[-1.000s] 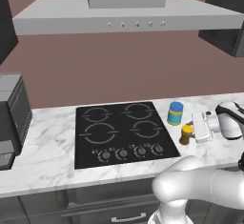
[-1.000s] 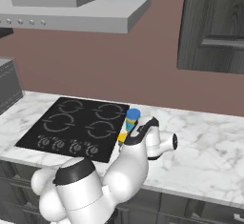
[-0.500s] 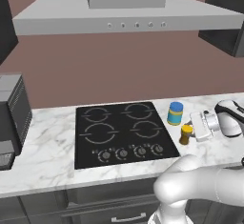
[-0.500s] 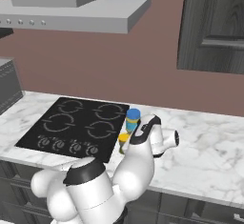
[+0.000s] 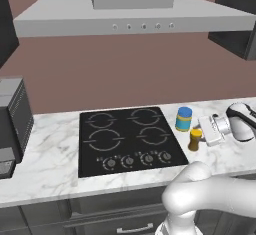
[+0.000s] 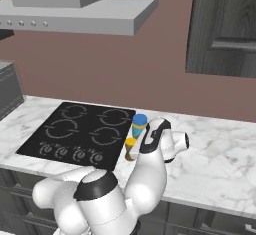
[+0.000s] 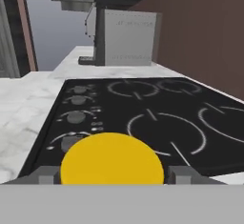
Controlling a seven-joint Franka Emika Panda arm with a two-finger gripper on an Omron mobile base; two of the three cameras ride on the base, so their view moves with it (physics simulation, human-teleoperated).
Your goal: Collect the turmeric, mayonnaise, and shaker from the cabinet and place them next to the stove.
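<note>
The turmeric [image 5: 195, 140] [image 6: 131, 148], an amber jar with a yellow lid [image 7: 112, 160], stands upright on the marble counter just right of the stove [image 5: 125, 139] [image 6: 75, 134] [image 7: 157, 108]. My gripper [image 5: 200, 136] [image 7: 112, 174] reaches in from the right, a fingertip on each side of the lid with only slim gaps, so it looks open. The blue-lidded mayonnaise [image 5: 184, 119] [image 6: 139, 125] stands just behind the turmeric, also beside the stove. The dark cabinet [image 6: 225, 24] hangs at the upper right. The shaker is out of view.
A grey appliance [image 5: 12, 119] [image 7: 124, 37] stands on the counter left of the stove. The range hood [image 5: 135, 19] hangs over the burners. The marble counter [image 6: 225, 154] runs on to the right of the jars.
The arm has moved; both jars stay where they were. No shift of the jars shows in the base views.
</note>
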